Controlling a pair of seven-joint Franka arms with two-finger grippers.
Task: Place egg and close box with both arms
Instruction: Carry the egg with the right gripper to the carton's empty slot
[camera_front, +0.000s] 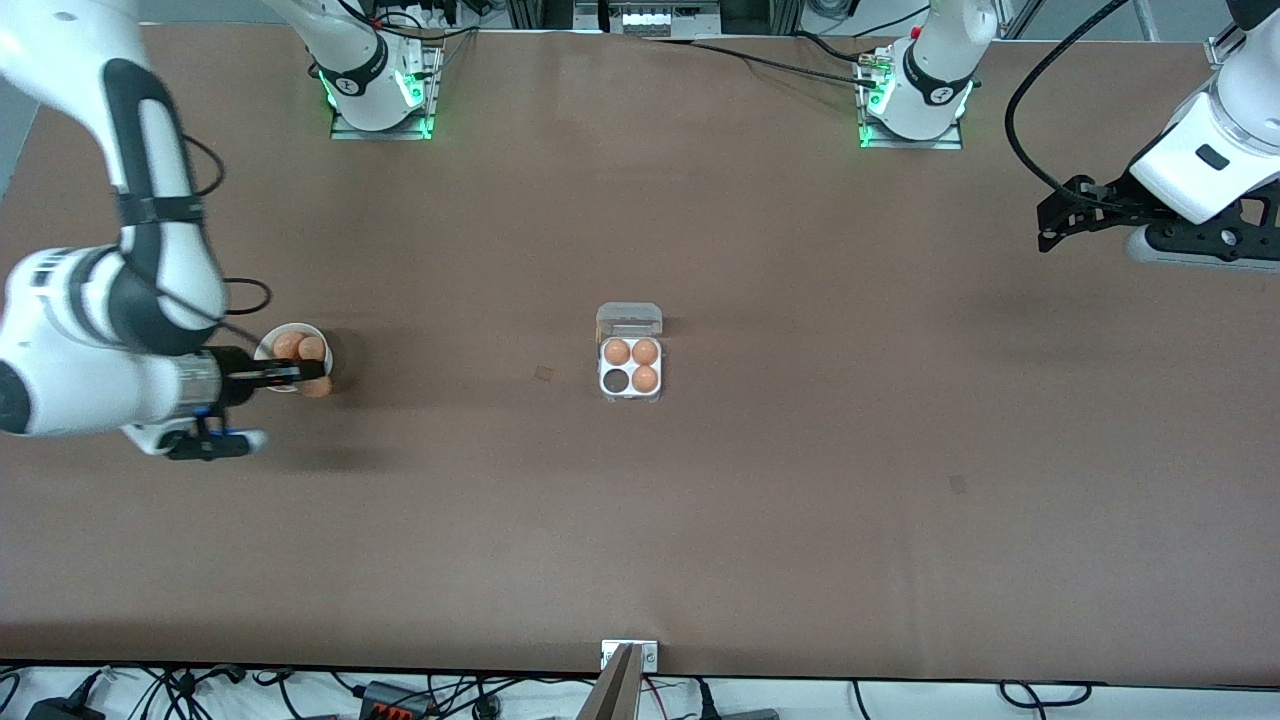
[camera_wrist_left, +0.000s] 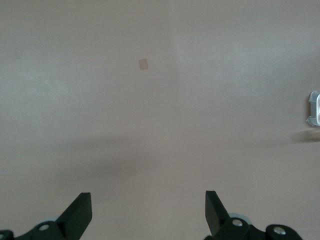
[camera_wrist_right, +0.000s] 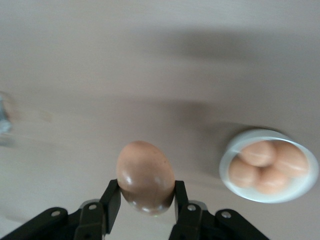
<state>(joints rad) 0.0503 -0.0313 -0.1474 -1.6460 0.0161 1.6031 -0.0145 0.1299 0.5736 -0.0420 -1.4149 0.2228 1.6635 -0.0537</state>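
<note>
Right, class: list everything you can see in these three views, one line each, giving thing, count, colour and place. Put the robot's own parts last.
Table: one, brown, under everything.
Box: one, clear plastic with whitish tray, mid-table, lid open; three cells filled, one empty.
Eggs in box: three, orange-brown.
Bowl: one, white, round, toward the right arm's end of the table.
Eggs in bowl: four show in the right wrist view, orange-brown.
Held egg: one, orange-brown, between the right gripper's fingers.
Tape patches: two, tan, on the table.
Right gripper: black, shut on the held egg, beside the bowl.
Left gripper: black, open, empty, waiting over bare table at the left arm's end.
</note>
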